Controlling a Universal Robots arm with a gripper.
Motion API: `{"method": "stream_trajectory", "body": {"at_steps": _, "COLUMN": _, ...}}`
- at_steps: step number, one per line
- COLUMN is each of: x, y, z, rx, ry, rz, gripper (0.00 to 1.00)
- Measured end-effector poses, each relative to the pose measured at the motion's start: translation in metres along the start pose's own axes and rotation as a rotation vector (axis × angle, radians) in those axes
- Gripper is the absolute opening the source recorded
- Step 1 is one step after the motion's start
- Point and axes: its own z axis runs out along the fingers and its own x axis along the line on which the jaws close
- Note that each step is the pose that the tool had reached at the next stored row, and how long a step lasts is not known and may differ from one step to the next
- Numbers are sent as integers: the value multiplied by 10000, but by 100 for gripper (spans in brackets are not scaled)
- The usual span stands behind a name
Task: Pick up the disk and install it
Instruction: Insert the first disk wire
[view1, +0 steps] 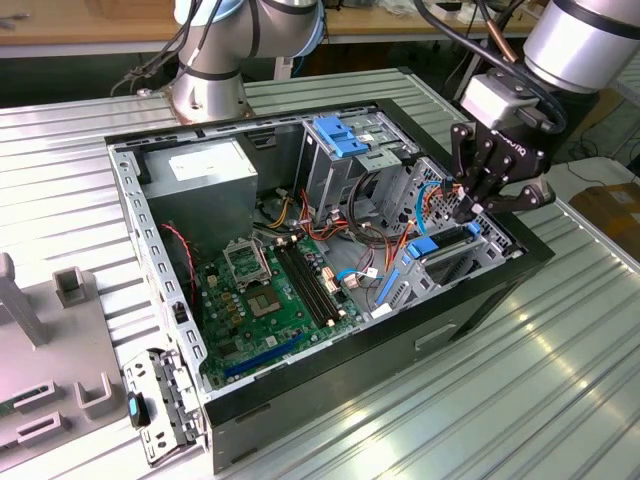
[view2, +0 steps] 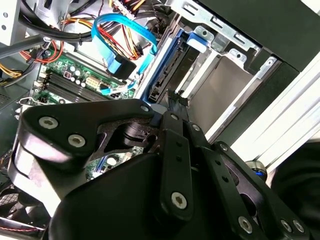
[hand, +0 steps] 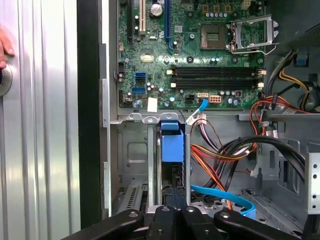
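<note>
The disk stands on edge in a slot of the drive cage, at the end of the case on the exterior view's right, its blue rail showing. The gripper hangs right over it, fingers clenched together, tips at the disk's exposed edge. Whether they pinch that edge or only touch it cannot be told

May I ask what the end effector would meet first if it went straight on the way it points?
Most likely the disk in its blue frame, edge-on in the bay ahead of the end effector, though depth is unclear.
</note>
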Motion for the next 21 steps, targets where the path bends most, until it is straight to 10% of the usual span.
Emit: {"method": "stream_trajectory", "body": {"at_steps": 21, "x": -1, "y": -63, "z": 4, "rx": 0, "ry": -1, "rz": -257, "gripper": 11}}
